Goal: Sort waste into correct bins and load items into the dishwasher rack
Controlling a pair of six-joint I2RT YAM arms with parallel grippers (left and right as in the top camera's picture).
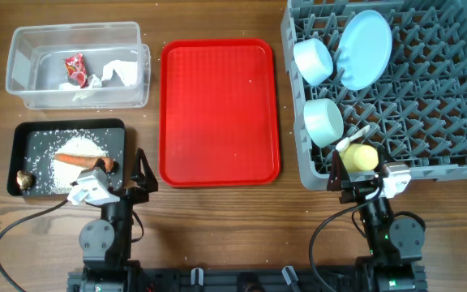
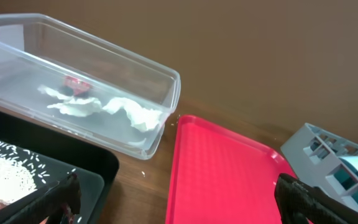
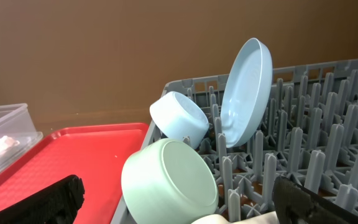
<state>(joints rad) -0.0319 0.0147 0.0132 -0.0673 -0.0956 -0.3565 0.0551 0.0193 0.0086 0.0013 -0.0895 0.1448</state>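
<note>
Both arms are sitting at the table's near edge, the left gripper (image 1: 124, 169) and right gripper (image 1: 362, 173) spreading their fingers wide and holding nothing. The red wrapper (image 1: 75, 68) and tissue (image 1: 120, 71) are lying in the clear tub (image 1: 23, 81). The carrot (image 1: 79, 159) and rice (image 1: 78, 146) are lying in the black tray (image 1: 120, 130), with the brown lump (image 1: 24, 179) at its corner. The plate (image 1: 365, 49), two bowls (image 1: 313, 61), yellow cup (image 1: 362, 156) and spoon (image 1: 355, 138) are sitting in the grey rack (image 1: 444, 122).

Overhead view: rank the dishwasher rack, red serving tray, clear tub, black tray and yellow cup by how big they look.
1. dishwasher rack, largest even though the frame edge cuts it off
2. red serving tray
3. clear tub and black tray: about alike, so not ranked apart
4. yellow cup, smallest
</note>
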